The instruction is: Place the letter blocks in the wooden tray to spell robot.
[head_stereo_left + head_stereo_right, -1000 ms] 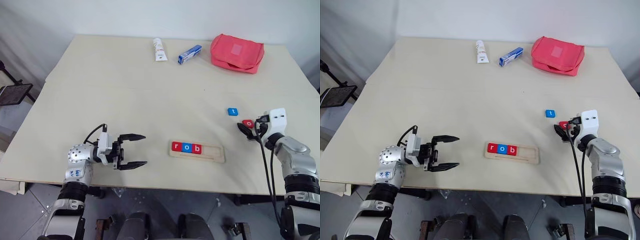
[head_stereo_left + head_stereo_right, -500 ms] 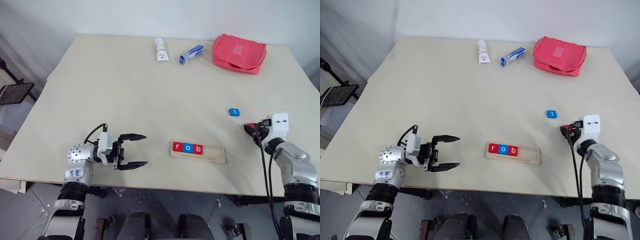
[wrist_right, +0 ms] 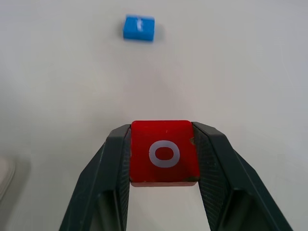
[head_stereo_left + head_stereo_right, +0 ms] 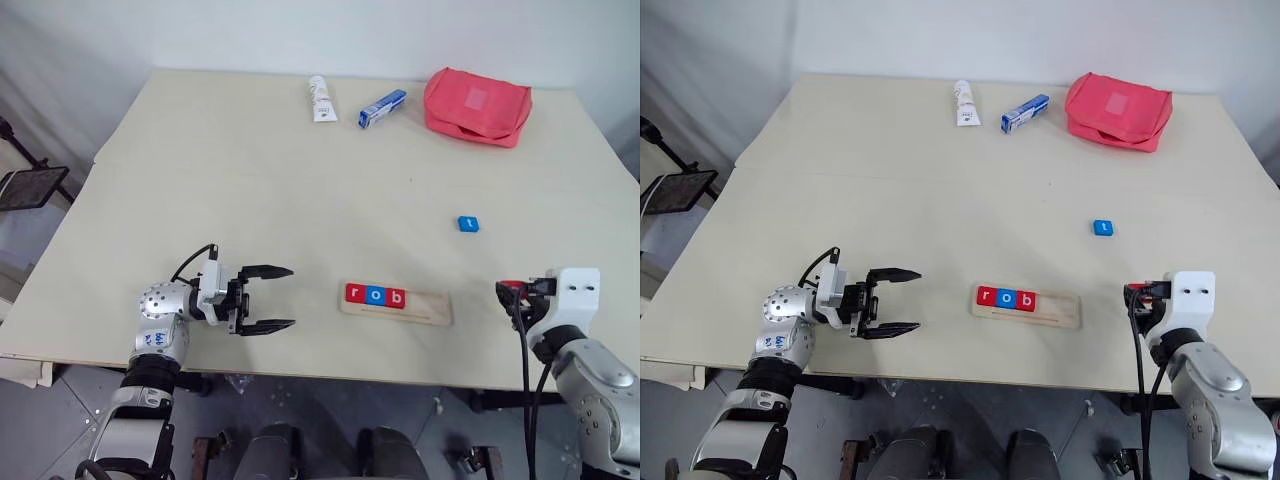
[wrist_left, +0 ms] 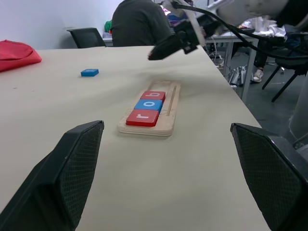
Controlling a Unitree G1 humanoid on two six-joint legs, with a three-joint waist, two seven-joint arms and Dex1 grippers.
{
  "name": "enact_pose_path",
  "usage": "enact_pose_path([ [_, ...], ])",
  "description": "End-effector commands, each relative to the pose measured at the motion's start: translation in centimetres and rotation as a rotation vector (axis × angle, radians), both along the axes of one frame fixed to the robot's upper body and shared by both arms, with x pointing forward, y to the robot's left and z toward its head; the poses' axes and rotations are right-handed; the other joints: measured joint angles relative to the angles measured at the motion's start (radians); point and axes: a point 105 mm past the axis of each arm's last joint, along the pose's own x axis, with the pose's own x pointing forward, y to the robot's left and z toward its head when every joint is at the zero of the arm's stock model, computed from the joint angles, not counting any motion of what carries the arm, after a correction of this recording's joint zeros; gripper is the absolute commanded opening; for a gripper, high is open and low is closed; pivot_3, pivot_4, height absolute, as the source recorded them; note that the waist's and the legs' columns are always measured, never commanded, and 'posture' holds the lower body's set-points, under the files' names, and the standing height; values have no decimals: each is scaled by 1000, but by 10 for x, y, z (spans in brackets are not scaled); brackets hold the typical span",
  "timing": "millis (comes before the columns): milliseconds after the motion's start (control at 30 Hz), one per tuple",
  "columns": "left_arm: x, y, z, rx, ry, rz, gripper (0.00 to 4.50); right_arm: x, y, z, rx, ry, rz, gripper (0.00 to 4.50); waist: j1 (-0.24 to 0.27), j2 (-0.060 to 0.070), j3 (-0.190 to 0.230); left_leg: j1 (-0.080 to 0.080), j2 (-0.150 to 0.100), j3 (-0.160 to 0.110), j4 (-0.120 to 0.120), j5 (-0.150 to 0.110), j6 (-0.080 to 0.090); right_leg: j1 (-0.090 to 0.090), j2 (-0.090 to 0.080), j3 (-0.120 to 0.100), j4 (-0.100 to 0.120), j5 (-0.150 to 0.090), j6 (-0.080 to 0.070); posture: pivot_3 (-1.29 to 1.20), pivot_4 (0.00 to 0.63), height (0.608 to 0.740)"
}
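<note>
Operator, your right pincer (image 3: 163,163) is clamping a red "o" block (image 3: 164,152) squarely between its two black fingers (image 3: 113,168), letter face up, and is hanging at the near right edge of the worktop (image 4: 250,180). Held block and pincer are sitting well to the right of the wooden tray (image 4: 396,303), with bare worktop between them.

The tray is lying near the front edge, roughly central. Three blocks are sitting in its left end, touching one another in a row: a red "r" (image 4: 353,293), a blue "o" (image 4: 374,295) and a red "b" (image 4: 395,298). The right portion of the groove is standing unfilled.

The blue "t" block (image 4: 468,224) is lying flat on the worktop, apart from the tray, beyond its right end and beyond your right pincer.

Your left pincer (image 4: 268,298) is hovering level, to the left of the tray and apart from it, pointing toward it, its fingers spread wide and gripping nothing.

Along the far edge you are seeing a white tube (image 4: 317,98), a blue-and-white box (image 4: 382,108) and a red pouch (image 4: 476,105), all well apart from the tray
</note>
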Motion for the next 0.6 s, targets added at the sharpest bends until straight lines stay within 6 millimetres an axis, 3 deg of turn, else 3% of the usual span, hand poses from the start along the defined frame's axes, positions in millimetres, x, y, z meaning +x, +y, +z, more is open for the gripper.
enact_pose_path([
  [33,-1,-3,2,18,-29,-51,4500,-11,9,3,14,-29,-3,1479,1,0,0,0,0,0,0,0,0,0,0,0,0,0,0,0,150,740],
  [333,-2,-6,4,13,-40,-69,4500,-14,21,-9,64,-13,31,1479,-2,0,0,1,0,0,0,0,0,0,0,0,0,0,0,0,150,740],
  [600,-5,1,5,19,-49,-53,4500,-13,28,-7,67,-31,62,4152,-2,0,0,1,0,0,-1,0,0,0,0,0,0,0,0,0,150,740],
])
